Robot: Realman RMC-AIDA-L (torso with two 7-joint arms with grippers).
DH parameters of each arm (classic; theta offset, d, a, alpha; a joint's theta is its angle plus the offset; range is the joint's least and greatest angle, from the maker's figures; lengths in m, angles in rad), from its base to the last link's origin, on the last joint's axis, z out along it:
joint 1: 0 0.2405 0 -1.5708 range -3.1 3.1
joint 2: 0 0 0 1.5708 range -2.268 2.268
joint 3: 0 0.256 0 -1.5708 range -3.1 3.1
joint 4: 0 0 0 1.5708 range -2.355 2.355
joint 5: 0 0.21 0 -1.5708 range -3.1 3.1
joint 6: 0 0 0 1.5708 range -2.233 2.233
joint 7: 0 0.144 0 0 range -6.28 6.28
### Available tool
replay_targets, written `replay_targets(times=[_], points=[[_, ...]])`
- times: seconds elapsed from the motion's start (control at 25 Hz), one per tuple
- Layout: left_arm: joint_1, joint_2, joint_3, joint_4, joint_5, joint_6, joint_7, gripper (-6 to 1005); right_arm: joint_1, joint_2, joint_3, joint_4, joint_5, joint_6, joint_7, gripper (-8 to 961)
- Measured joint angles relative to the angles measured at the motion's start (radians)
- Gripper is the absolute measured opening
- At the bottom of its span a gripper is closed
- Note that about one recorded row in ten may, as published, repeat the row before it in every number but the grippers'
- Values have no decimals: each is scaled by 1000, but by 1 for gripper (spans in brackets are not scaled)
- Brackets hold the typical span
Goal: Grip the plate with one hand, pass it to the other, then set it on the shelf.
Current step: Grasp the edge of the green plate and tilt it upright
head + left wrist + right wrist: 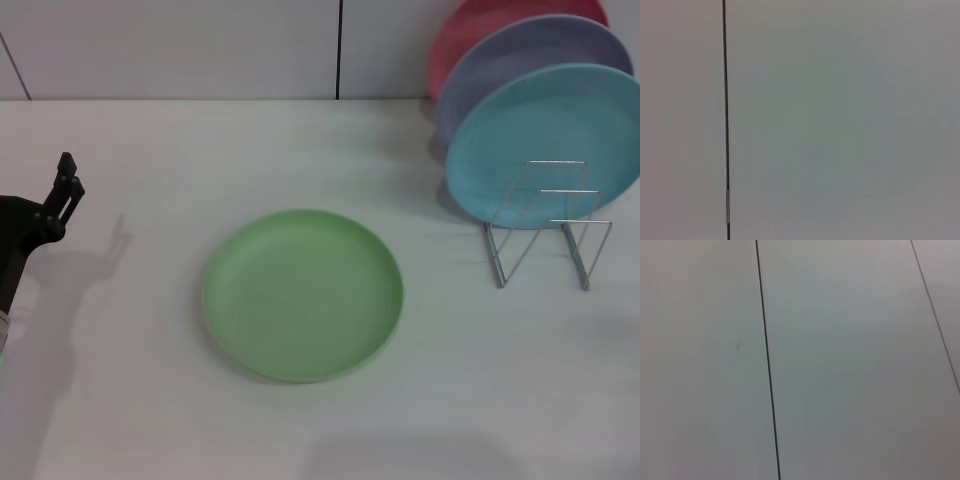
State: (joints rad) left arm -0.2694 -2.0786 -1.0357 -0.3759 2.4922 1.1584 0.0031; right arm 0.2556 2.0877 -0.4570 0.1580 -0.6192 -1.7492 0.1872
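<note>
The light-green plate [303, 294] lies flat on the white table, near the middle of the head view. The silver wire shelf [546, 232] stands to its right, with its front loops bare. My left gripper [68, 176] is at the table's left edge, well away from the plate and raised above the surface, with nothing visible in it. The right gripper is out of view. Both wrist views show only a plain pale wall with dark seams.
Three plates stand upright in the back of the shelf: a light-blue plate [548, 140] in front, a lavender plate [525, 62] behind it and a red plate [470, 30] last. White tabletop [130, 400] surrounds the green plate.
</note>
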Motion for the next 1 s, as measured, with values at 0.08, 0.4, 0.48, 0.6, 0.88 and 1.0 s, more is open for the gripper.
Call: replay_targets(times=[0.08,0.4,0.48,0.6,0.88,1.0], points=[[0,0,0,0,-1,1,0,864,0,0,0,0,2,2,0,840],[2,0,5,0,-42,1,0,863,-13,-3,68,13,10,10,0,840],[2,2,18,-12,-43,-3,2,863,-14,-3,69,12,10,9,0,840],[5,9,37,-50,-41,-28,17,862,-12,-3,69,13,7,7,0,840],[124,71,-86,-640,23,-627,298,862,-10,-3,68,16,2,3,0,840],[161,49,-244,-912,49,-1061,374,861,-12,-3,67,16,2,4,1,840]])
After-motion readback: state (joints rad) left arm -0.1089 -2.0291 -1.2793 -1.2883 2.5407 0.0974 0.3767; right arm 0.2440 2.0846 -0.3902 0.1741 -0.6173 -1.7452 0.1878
